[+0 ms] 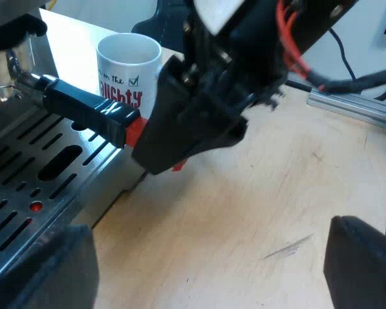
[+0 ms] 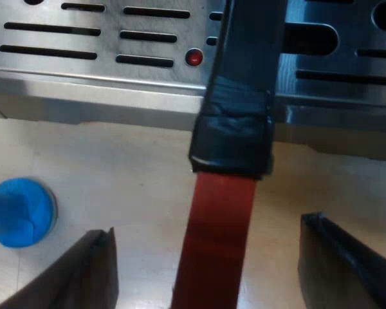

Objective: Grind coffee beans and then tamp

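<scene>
The drip tray (image 2: 83, 84) is brushed metal, the table (image 1: 244, 219) smooth pale wood.

A pale wooden worktop (image 1: 244, 219) carries everything, and its grain shows a few dark scratches. The espresso machine (image 1: 26, 193) stands on it, its slotted steel drip tray meeting the wood along a straight edge. A white mug (image 1: 125, 71) with red lettering stands just beside the machine, its base hidden. A blue tamper (image 2: 16, 212) rests on the wood near the machine's front edge. An aluminium rail (image 1: 354, 106) lies on the worktop, well apart from the mug.

Tamper (image 2: 16, 212) on table (image 2: 122, 174) beside machine (image 2: 83, 77)
</scene>
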